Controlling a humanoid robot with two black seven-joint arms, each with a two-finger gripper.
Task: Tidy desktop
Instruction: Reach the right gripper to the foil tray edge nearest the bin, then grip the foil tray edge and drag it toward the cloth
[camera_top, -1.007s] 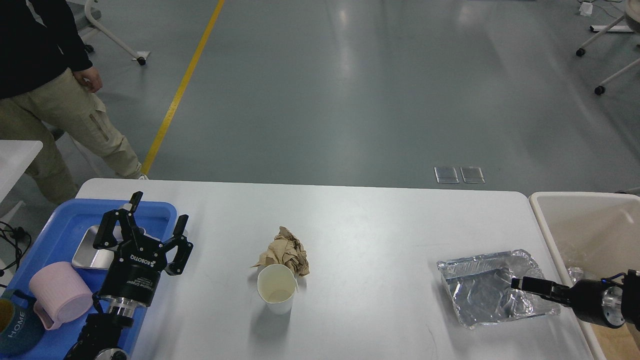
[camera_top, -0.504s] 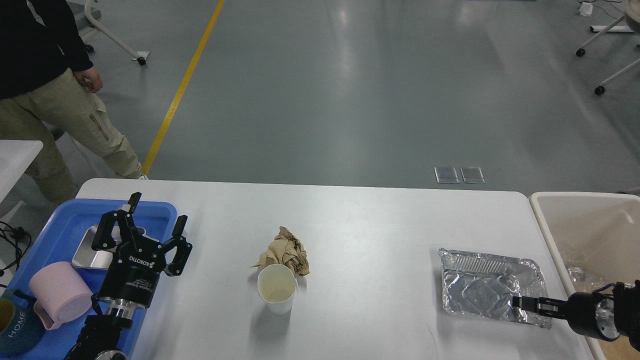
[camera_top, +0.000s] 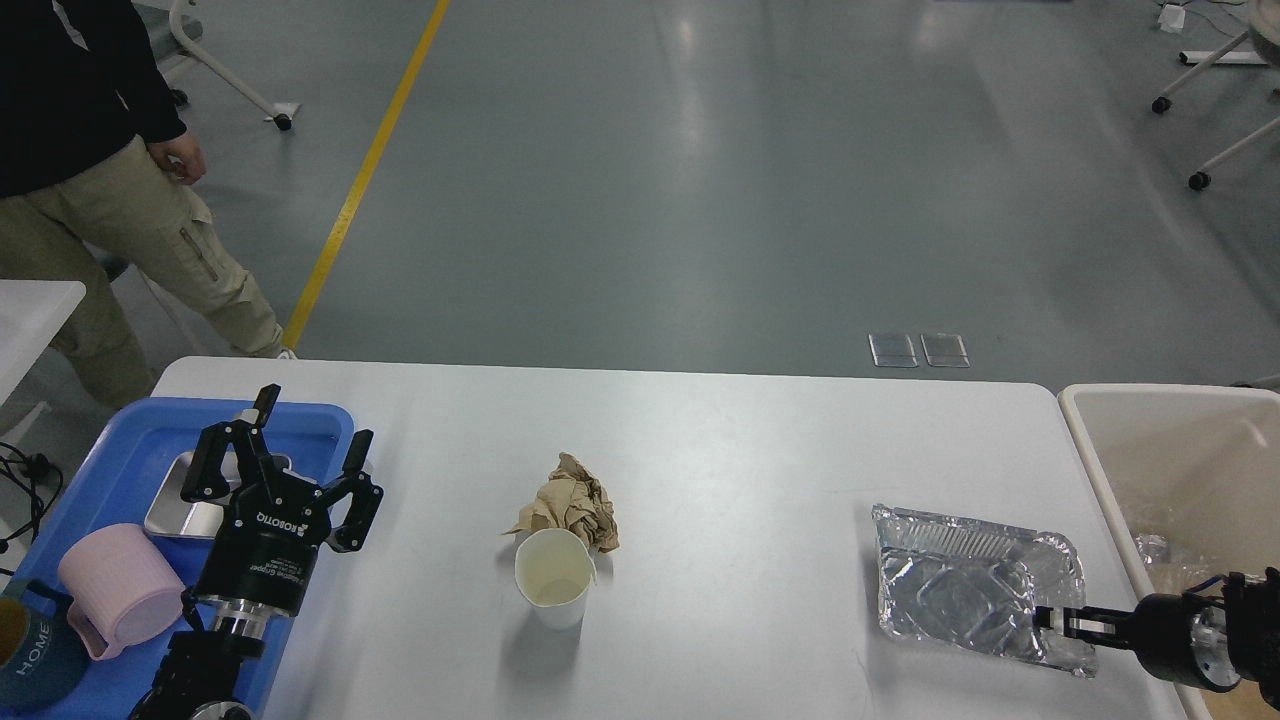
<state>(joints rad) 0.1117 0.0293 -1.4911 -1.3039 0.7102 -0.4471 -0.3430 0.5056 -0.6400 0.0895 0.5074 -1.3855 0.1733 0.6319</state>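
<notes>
Table (camera_top: 700, 440): wide, white, rigid; bears foil tray (camera_top: 975, 590), thin and easily crushed, best taken by its rim. Right hand (camera_top: 1060, 622) seemingly pinches that rim; left hand (camera_top: 290, 465) spread wide.

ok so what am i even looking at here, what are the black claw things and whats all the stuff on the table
This picture comes from a camera in a humanoid robot's head, looking down at the white desktop it is tidying. The black claws are its own two-finger grippers. The left gripper hangs open and empty beside a blue tray holding a pink mug and a metal dish. The right gripper has reached the near corner of a foil tray; whether it grips is unclear. In the middle are a paper cup and crumpled brown paper. A beige bin stands at the right.
</notes>
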